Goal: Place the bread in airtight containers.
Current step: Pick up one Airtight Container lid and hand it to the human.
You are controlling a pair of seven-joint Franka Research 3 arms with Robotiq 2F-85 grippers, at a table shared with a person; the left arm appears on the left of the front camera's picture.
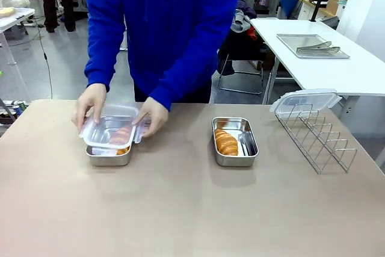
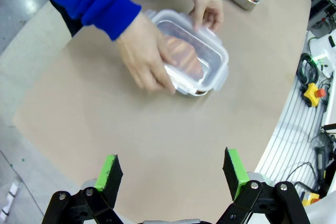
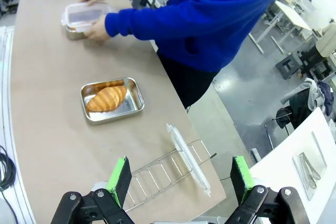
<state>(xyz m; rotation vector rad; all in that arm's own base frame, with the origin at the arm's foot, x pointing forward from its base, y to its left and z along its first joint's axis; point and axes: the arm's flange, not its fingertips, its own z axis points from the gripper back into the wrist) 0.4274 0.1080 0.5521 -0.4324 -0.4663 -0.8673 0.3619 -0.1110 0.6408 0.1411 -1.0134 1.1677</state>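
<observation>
The left gripper [image 2: 171, 163] and the right gripper [image 3: 181, 167] are seen nearest, each held above the table [image 1: 180, 209] with its green-padded jaws spread wide and nothing between them. The brown table is followed, at its far side, by a person in a blue sweater [image 1: 168, 28], who is bent over it. At the robot's right a wire rack [image 1: 316, 136] is stood, well apart from the boxes. 2 steel containers are placed on the table. The open container [image 1: 234, 156] is found near the middle, between the rack and the other box. The covered container [image 1: 108, 157] is located at the robot's left, just in front of the person. A clear lid [image 1: 110, 129] is laid over it, shifted a little toward the far side; whether it is clipped cannot be told. This lid is held at its 2 long sides by one hand [image 1: 90, 103] and the other hand [image 1: 153, 115], with bent fingers. A spare lid [image 1: 304, 100] is leaned on the rack's far end. 1 croissant [image 1: 226, 142] is lying in the open container, and a second croissant [image 1: 122, 134] is seen through the lid.
</observation>
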